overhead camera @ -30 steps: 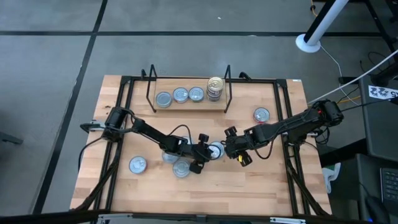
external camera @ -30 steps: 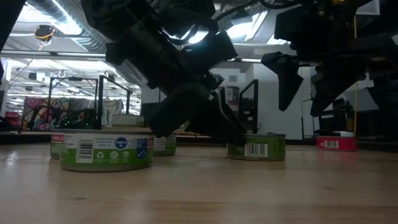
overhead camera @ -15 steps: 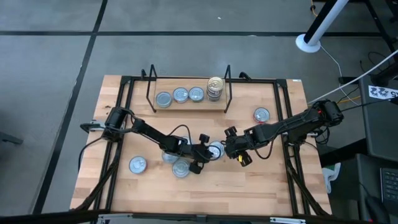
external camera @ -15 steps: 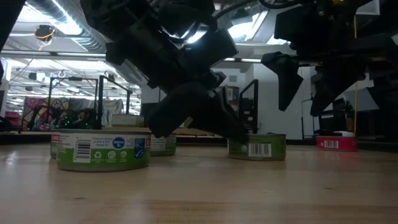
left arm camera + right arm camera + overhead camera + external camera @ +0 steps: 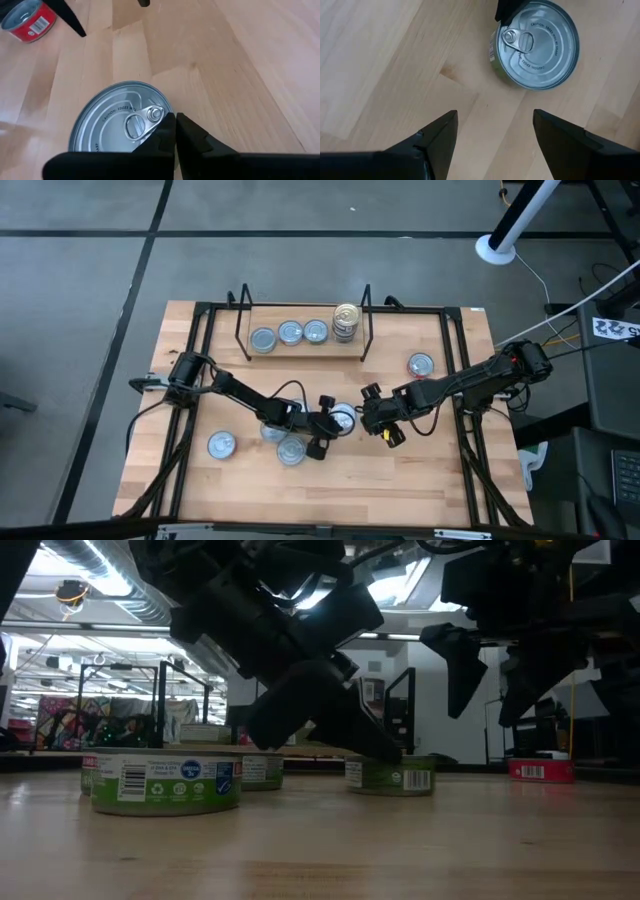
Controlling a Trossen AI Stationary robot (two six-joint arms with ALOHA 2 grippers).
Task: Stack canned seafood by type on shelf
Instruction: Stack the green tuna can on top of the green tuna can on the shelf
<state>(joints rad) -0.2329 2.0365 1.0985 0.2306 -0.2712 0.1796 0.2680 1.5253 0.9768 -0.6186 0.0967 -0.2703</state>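
While the left gripper [image 5: 175, 131], jaws closed, touches the green-labelled round tin with silver lid [image 5: 343, 420] at frame centre, the right gripper [image 5: 493, 131] hovers open beside it.

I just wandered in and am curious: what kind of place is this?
Probably a robotics lab or workshop: a wooden table on a bare grey floor, ceiling ducting under strip lights, and cluttered racks behind.

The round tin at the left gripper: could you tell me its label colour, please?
Green, shown best in the low view on the round silver-lidded tin.

A green-labelled silver-lidded tin [image 5: 536, 45] lies on pale wood table [image 5: 380, 60]; a red tin [image 5: 31, 20].
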